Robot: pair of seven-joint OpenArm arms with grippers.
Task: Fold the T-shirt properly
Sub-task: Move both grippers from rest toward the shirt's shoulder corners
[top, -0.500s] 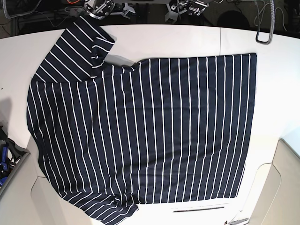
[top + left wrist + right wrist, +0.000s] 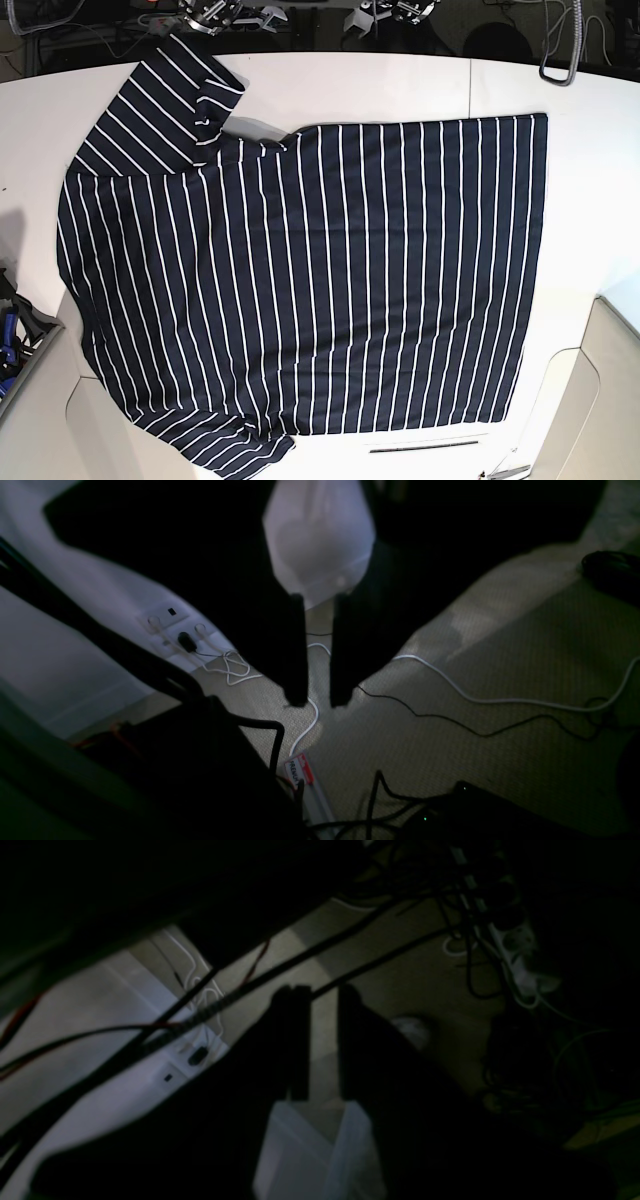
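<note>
Nothing folded yet: T-shirt [image 2: 300,270] spread flat on desk [image 2: 400,85]. Left claw [image 2: 319,700] and right claw [image 2: 320,992] slightly apart, empty, parked behind desk. Next: reach for sleeve.

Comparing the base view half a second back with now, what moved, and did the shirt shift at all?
Both arms drew back toward the far table edge: the right hand and left hand now sit higher in the base view, partly out of frame. Neither holds anything. The T-shirt lies flat on the table exactly as before, unfolded.
</note>
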